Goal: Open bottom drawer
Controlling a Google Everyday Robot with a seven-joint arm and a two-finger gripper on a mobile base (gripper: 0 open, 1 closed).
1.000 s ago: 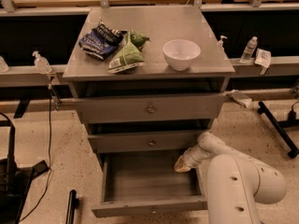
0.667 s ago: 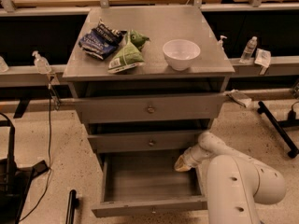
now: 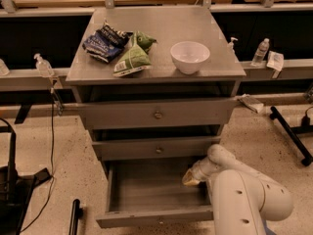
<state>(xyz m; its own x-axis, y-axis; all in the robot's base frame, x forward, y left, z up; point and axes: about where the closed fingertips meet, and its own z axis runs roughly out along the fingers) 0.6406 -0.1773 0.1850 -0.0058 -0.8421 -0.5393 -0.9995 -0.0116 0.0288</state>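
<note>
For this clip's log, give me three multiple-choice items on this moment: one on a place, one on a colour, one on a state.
1. Where is the gripper?
A. at the top drawer's knob
B. inside the bottom drawer, at its right side
C. on the floor to the left

2. What colour is the bowl on the cabinet top?
A. white
B. red
C. black

3. How does the bottom drawer stand?
A. shut flush
B. pulled out
C. taken out and lying on the floor

Key: 1 B, the gripper sits by the tray's right wall; 2 A, the bowl is plainly white; 3 B, its grey tray lies open to view.
</note>
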